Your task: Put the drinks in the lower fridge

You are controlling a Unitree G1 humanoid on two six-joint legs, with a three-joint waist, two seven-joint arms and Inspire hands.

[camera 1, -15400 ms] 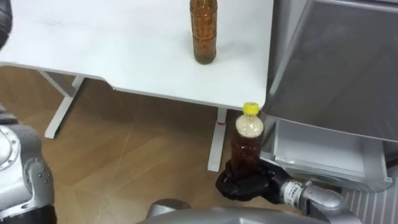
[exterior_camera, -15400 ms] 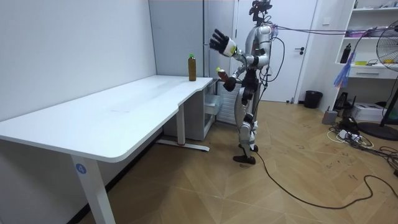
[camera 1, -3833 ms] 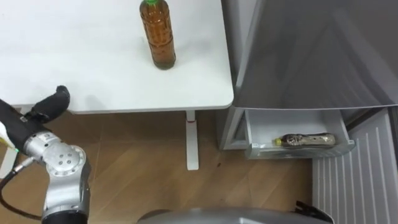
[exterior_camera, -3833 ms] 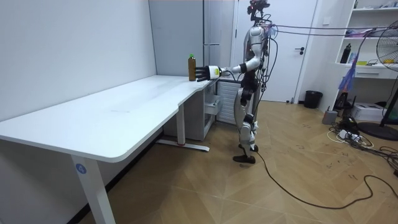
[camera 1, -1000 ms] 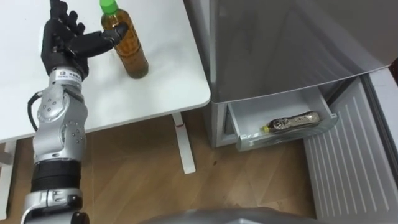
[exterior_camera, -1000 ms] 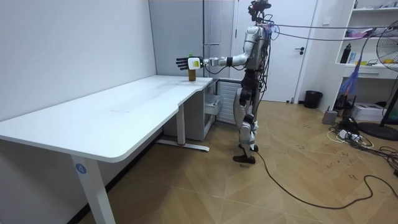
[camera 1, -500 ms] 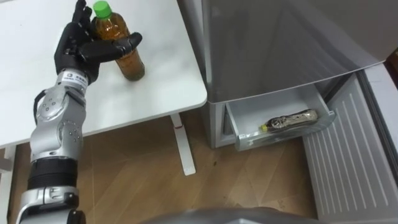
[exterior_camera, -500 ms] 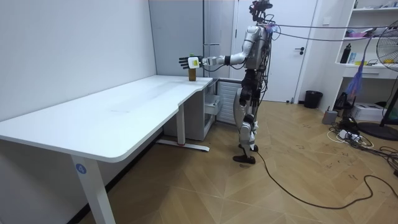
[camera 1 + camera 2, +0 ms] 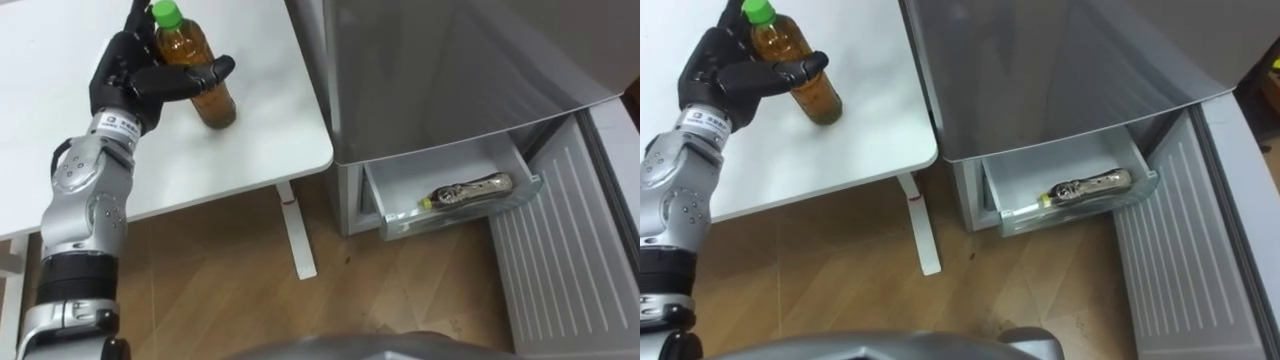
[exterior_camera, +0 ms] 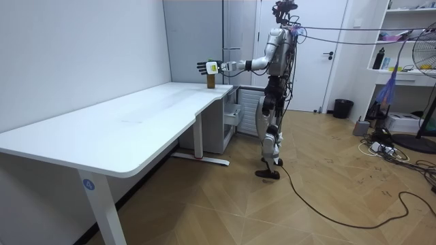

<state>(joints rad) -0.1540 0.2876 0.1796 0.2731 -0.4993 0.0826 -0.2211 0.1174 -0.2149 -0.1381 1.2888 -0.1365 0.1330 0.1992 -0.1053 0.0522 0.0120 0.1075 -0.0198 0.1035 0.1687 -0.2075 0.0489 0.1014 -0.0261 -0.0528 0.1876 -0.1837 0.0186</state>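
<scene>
Nearest, along the lower part of the frame, is the wood floor (image 9: 220, 290). Just above it at lower right the fridge's bottom drawer (image 9: 455, 214) stands pulled out. A second bottle (image 9: 465, 192) lies on its side inside, against the clear front wall, its yellow-capped end pointing toward the frame's left. To the right of the drawer a white ribbed panel (image 9: 560, 250) slopes down to the lower right corner. The grey fridge (image 9: 440, 70) body fills the upper right.

Left of the drawer, the white counter leg (image 9: 297, 230) comes down to the floor. Above it, the counter (image 9: 260, 140) spreads across the upper left of the frame, its edge just beside the fridge wall.

The robot's left arm rises along the left side of the frame to the counter. The left hand (image 9: 140, 80) is open around the tea bottle (image 9: 213, 103), not yet gripping it: the thumb lies across the front of the bottle and the fingers are behind it near the shoulder. The bottle stands upright on the counter at the top of the frame, its base on the surface, its green cap (image 9: 165, 13) above the hand.

In the room view the robot stands on the floor at the far end of the counter, by the fridge. Its left arm is stretched level out to the bottle there.
</scene>
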